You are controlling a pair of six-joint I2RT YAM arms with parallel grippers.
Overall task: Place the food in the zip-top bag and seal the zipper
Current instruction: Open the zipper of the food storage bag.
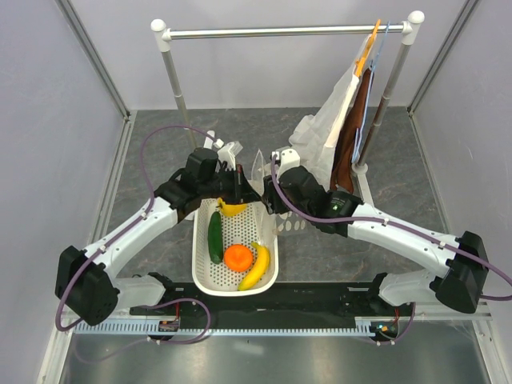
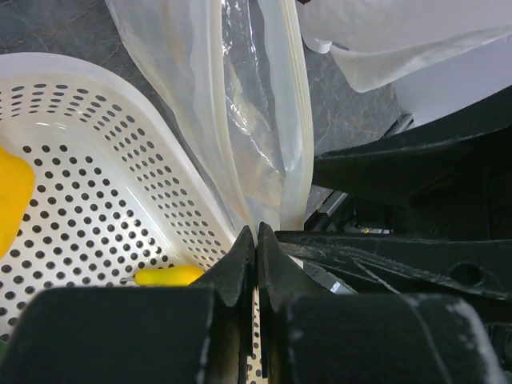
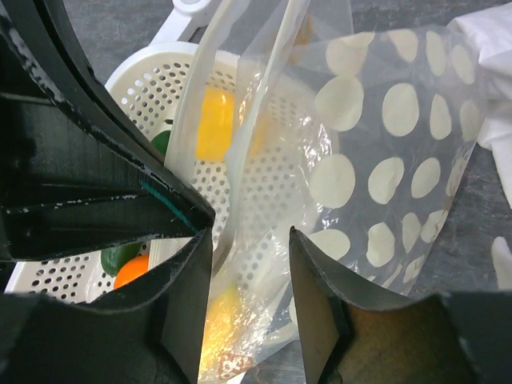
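Black left gripper [image 2: 257, 240] is pinched tight on the rim of the bag [image 2: 248, 120], with the thick zipper [image 2: 294, 160] strip running down into its closed tips. We judge this grip to be our anchor: it holds one lip of the mouth up while the other arm works. The right gripper [image 3: 250, 240] has its jaws apart. Dotted film hangs just beyond them, and nothing is clamped as far as we can see.

The bag stands upright over the far end of the basket [image 1: 197, 260], between the two wrists. We cannot tell how wide its mouth gapes. From above, all four foods appear to lie in the basket:

- The pepper [image 1: 232, 210] is at the far end, under the left gripper.
- The cucumber [image 1: 215, 236] lies along the left wall.
- The orange [image 1: 238, 257] and banana [image 1: 258, 266] are toward the near end.

To do this step well, we would have the right gripper take the opposite lip only, not both layers. It should draw that lip away gently, so the mouth opens without dragging the film out of the left pinch. The film looks floppy and slick, so a shallow bite could slide off. We think a bite on the strip itself is safer.
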